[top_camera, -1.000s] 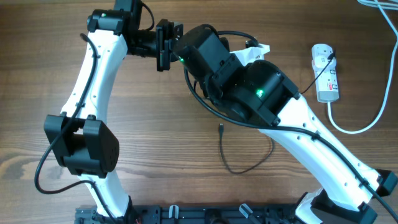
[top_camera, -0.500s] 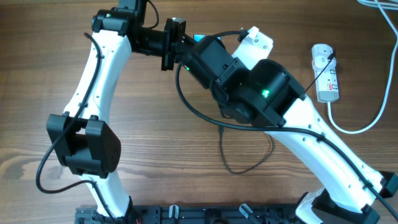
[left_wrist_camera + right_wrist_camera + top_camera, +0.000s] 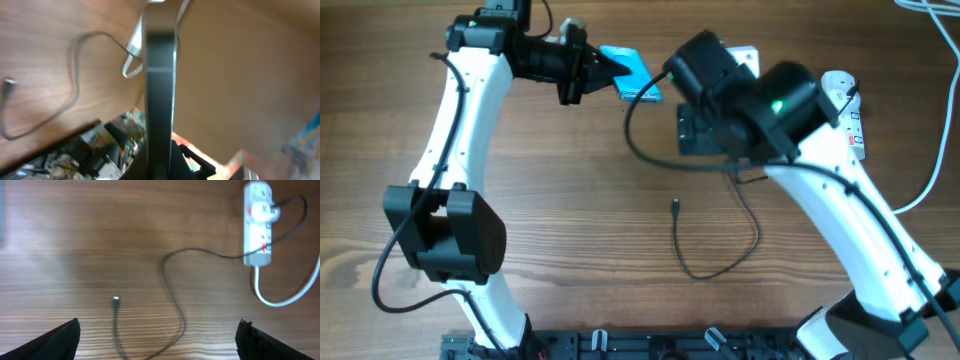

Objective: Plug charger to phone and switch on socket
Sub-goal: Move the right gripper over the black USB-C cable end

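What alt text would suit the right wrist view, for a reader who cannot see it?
A thin black charger cable lies loose on a wooden table, its connector tip free, running to a white socket strip at upper right. The right gripper has its jaws wide open, holding nothing.

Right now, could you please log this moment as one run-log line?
left gripper: shut on phone | right gripper: open, empty | charger tip: free on table | socket: untouched
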